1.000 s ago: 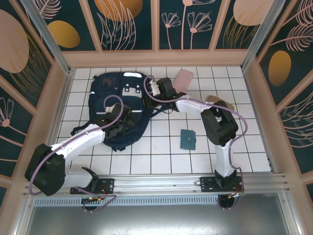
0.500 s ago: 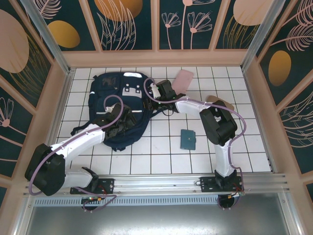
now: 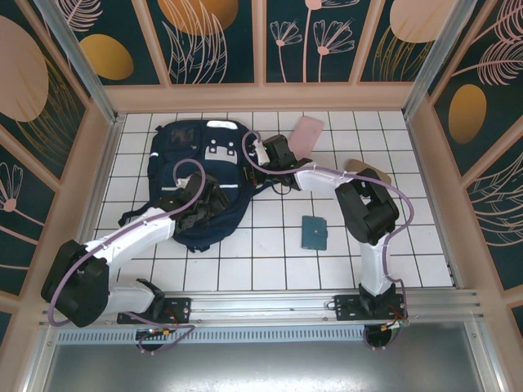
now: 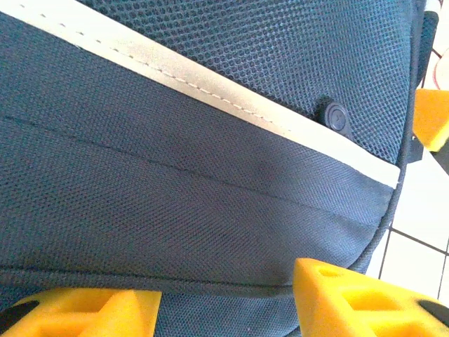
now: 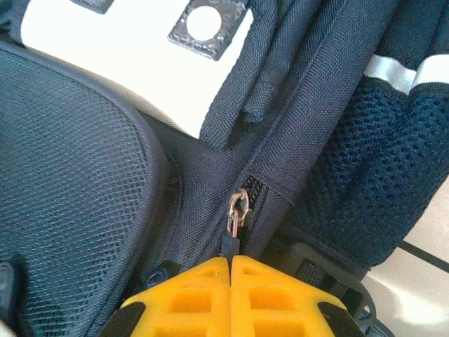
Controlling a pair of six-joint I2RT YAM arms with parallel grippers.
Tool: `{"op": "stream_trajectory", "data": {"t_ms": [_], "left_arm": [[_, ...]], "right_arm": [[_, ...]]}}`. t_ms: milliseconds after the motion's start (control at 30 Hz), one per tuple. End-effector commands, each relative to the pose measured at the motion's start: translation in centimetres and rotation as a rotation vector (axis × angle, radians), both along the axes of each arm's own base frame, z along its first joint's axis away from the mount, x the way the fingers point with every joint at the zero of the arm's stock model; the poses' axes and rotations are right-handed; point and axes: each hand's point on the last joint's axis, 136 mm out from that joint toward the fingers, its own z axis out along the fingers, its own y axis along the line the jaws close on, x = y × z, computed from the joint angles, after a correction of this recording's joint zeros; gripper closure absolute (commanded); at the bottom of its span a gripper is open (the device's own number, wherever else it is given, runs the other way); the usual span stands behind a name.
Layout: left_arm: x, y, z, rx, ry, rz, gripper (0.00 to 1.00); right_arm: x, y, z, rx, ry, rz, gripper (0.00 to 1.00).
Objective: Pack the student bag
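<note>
Looks like the opening step, before any packing; judged from the grip, not from any gap seen in the zip.

Found at the far left of the white tiled surface [image 3: 270,261]: the student bag [image 3: 200,175], lying flat, navy, with a pale stripe and grey buckle patches on top.

At the bag's right edge: the right hand [image 5: 230,263], pressed together and pinching the dark tab of the zip pull [image 5: 238,210]; metal ring of the pull just clear of the fingertips; zip teeth beside it apparently closed.

Over the bag's near end: the left hand [image 4: 224,302], about half open, fabric and stripe showing between the two yellow fingers; probably there to pin the bag down; cannot tell whether actually pressing on it.

Next move, as a guess: draw the pull along the zip track while keeping the bag from sliding; calls for a firm pinch on a small tab and a path following the curve of the seam; risk of the tab slipping out, or of the whole bag dragging.

Counted: one bag; one zip pull in the pinch; one pink flat item [image 3: 308,132] just beyond the right arm; one small teal case [image 3: 314,232] in the middle, well apart from the bag; two arms, two hands.
</note>
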Motion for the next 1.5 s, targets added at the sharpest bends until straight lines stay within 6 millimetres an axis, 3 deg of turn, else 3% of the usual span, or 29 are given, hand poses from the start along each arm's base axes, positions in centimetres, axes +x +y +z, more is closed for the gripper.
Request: {"op": "stream_trajectory", "data": {"t_ms": [0,100,233,467,667,767,867,1000,1133,1200,1233,1300,1467], "left_arm": [[1.5,-2.3,0.8,-0.133,-0.054,-0.015,0.47],[2.5,-3.1,1.6,-0.169,-0.075,-0.010,0.47],[3.6,-2.6,0.8,-0.119,-0.081,0.032,0.47],[4.6,-3.5,-0.7,-0.156,-0.074,0.042,0.47],[5.4,-4.2,-0.6,-0.171,-0.090,0.040,0.47],[5.8,-4.8,-0.5,-0.180,-0.085,0.022,0.47],[5.3,-4.6,-0.4,-0.164,-0.078,0.004,0.49],[4.4,-4.8,0.8,-0.147,-0.091,-0.056,0.59],[3.5,-6.8,2.2,-0.103,-0.120,-0.138,0.60],[3.4,-7.8,2.6,-0.077,-0.127,-0.168,0.61],[3.5,-8.1,2.5,-0.067,-0.126,-0.171,0.61],[3.8,-7.8,2.2,-0.047,-0.119,-0.154,0.61],[4.1,-7.0,2.0,-0.005,-0.118,-0.120,0.60]], "right_arm": [[-1.9,0.0,2.8,0.062,0.005,0.037,1.00],[-3.0,0.2,3.8,0.107,0.026,0.059,1.00],[-4.9,0.0,4.0,0.170,0.074,0.076,1.00],[-8.5,-1.2,1.0,0.217,0.199,0.065,1.00],[-13.7,-0.2,0.8,0.275,0.257,0.135,1.00],[-15.1,0.4,0.7,0.271,0.260,0.144,1.00],[-14.0,-1.2,1.1,0.272,0.208,0.073,1.00],[-10.5,-4.9,3.0,0.283,0.132,-0.048,0.96],[-7.6,-7.7,4.7,0.275,0.050,-0.131,0.84],[-6.8,-7.8,4.9,0.266,0.032,-0.132,0.82],[-5.3,-8.8,4.8,0.257,0.025,-0.166,0.79],[-3.7,-8.7,4.7,0.251,0.029,-0.165,0.69],[-1.6,-6.8,4.0,0.212,0.035,-0.118,0.66]]}}
